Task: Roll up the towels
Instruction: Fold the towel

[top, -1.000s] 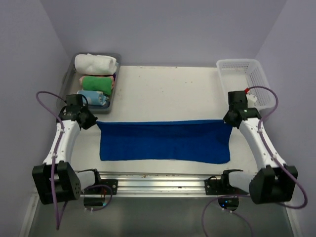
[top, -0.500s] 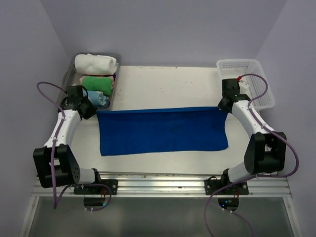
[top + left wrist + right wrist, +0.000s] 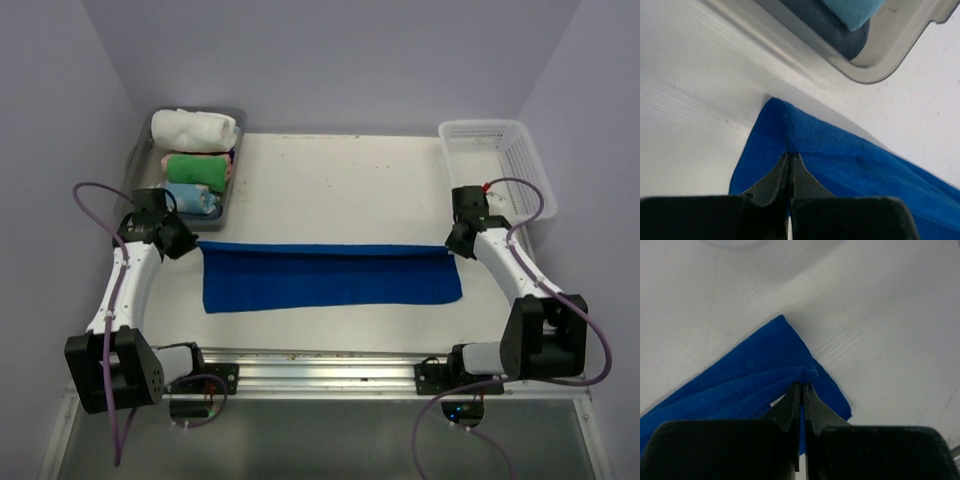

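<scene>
Across the table [image 3: 340, 180], the blue towel [image 3: 330, 285] lay long-ways left to right, its far corners clamped tight, left claw [image 3: 194, 247] on the left one, right claw [image 3: 453, 248] on the right.

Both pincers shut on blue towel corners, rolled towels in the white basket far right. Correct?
No: the rolled towels lie in the grey tray at far left, not the white basket, per the top view. The left pincer and right pincer are shut on the blue towel corners.
</scene>
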Controlling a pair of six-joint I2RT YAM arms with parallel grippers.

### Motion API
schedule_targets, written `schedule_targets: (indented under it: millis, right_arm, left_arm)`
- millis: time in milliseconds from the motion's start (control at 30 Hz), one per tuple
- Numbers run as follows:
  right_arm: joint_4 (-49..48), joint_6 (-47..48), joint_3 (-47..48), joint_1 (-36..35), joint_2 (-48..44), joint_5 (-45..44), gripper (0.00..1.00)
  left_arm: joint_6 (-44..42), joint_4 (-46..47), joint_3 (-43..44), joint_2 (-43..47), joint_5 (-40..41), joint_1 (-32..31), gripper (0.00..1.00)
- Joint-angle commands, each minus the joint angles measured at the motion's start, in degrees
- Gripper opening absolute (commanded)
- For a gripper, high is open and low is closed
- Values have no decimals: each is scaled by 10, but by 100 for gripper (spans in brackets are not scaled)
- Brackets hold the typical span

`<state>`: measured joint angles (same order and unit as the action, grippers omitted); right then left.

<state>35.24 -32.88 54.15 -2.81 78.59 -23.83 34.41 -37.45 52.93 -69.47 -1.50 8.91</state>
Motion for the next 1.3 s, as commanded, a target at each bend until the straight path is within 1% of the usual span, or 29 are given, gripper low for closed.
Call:
schedule_targets:
  millis: [0, 133, 267, 400, 700, 1000, 1267]
  right_arm:
    - [31, 0, -28, 8, -48, -5, 0]
    - [51, -3, -60, 7, -80, 4, 0]
    - [66, -13, -80, 8, -105, 7, 0]
    - [78, -31, -87, 7, -108, 12, 0]
    - [87, -77, -127, 7, -134, 27, 0]
    - [93, -82, -124, 8, -138, 20, 0]
    - [101, -78, -111, 15, -144, 2, 0]
  left_arm:
    - [-4, -39, -20, 40, -11, 2, 0]
    - [-7, -57, -42, 75, -14, 2, 0]
    - [-11, -80, -63, 84, -14, 2, 0]
    - [-6, -97, -85, 95, -25, 2, 0]
    - [20, -138, -96, 142, -16, 2, 0]
    - [25, -149, -123, 160, -22, 2, 0]
    - [24, -164, -97, 164, -16, 2, 0]
